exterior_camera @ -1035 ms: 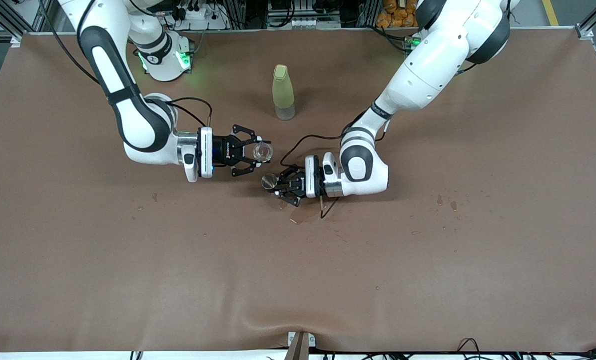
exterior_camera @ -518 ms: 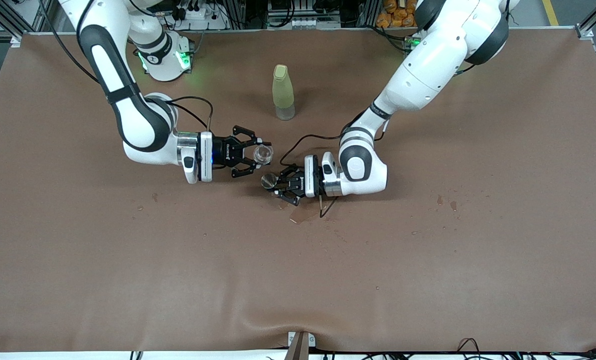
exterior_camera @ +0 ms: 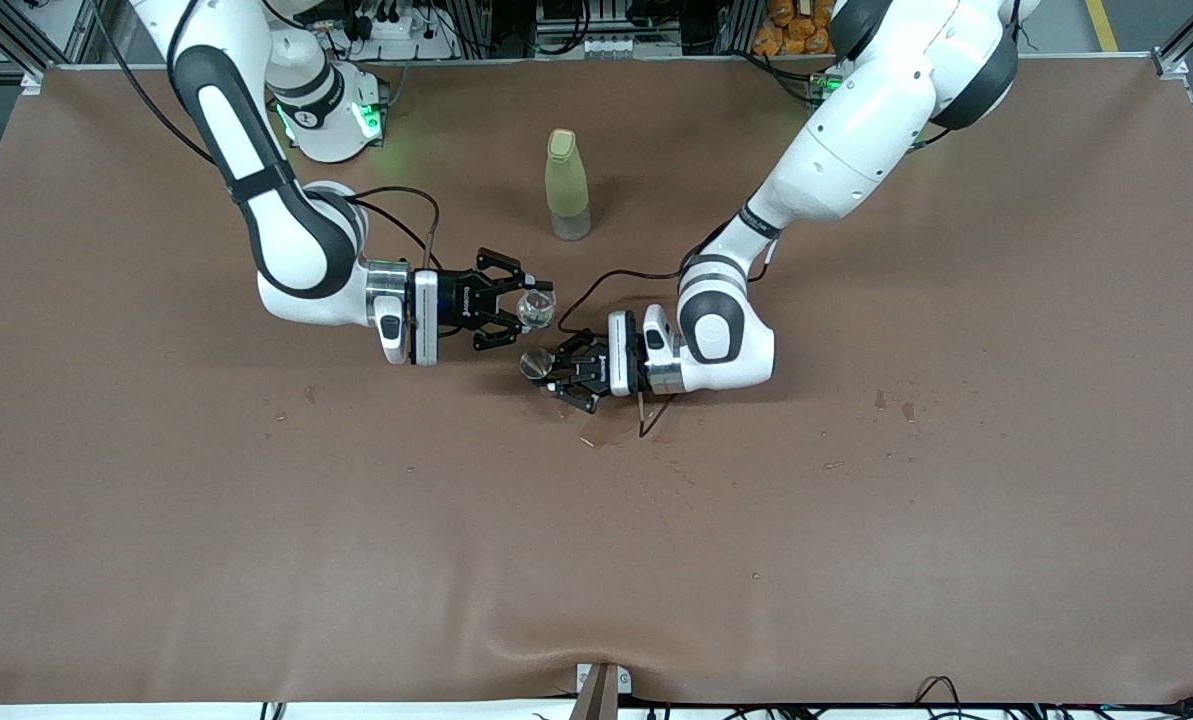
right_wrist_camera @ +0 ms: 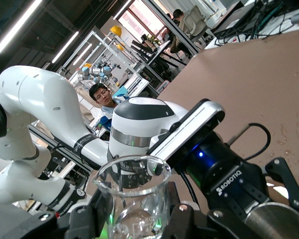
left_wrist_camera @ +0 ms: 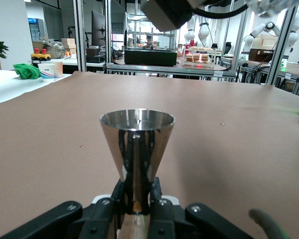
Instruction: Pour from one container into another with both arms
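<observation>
The right gripper (exterior_camera: 528,308) is clamped on the glass cup (exterior_camera: 535,309), holding it up over the middle of the table, and in the right wrist view the cup (right_wrist_camera: 133,196) stands tilted in the frame between the fingers (right_wrist_camera: 87,219). The left gripper (exterior_camera: 554,372) is closed on the waist of the jigger (exterior_camera: 535,363), which the left wrist view shows upright with its round rim (left_wrist_camera: 137,119) level and open to the top. The cup sits just beside the jigger and looks a little higher, the two close but apart. The step in hand appears to be lining up the pour. To do it well, the cup's lip should come right over the jigger's mouth before any real tilt, because that mouth is a small target. The left arm should hold the jigger level, and the right wrist should roll slowly so the stream stays thin. Whether the cup holds liquid I cannot tell. The bottle (exterior_camera: 567,184) stands on the table, near both grippers but out of the way of the pour. Stains on the table (exterior_camera: 596,560) suggest misses cost a spill.
</observation>
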Available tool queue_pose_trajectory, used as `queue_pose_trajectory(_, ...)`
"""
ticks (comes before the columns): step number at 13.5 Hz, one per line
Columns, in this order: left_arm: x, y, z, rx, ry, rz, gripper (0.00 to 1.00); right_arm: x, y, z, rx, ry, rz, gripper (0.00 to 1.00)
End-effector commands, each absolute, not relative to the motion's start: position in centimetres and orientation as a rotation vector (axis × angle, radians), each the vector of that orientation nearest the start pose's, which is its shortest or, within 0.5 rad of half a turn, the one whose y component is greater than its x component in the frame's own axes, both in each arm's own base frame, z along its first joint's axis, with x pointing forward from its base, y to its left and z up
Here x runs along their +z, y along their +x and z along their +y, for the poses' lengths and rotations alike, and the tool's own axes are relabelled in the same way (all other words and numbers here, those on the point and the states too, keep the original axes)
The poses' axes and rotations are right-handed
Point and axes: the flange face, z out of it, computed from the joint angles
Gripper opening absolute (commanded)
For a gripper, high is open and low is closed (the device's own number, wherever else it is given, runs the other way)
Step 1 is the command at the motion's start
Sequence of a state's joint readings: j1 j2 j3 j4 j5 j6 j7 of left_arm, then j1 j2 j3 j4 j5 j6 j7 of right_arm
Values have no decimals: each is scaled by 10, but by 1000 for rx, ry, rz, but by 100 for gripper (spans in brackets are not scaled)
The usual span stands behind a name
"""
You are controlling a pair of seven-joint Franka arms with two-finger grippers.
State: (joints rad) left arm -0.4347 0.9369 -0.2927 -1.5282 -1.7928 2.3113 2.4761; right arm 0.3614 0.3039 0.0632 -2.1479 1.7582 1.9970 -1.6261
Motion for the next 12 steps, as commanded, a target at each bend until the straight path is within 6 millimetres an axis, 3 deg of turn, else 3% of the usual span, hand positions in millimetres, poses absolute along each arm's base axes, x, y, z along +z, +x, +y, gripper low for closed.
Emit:
queue_pose_trajectory(1,136,535,-458,1100,1400,-1349,0,287,492,294,-497,-1703,-587,0)
queue_pose_trajectory(8,149,529,-444,1115,1378,-1373,0,294,496,298,-419,-1734,-480,0)
queue_pose_trajectory(12,157,520,-446,1105,1367,-1341,0,293,496,297,-364,-1744,-412,0)
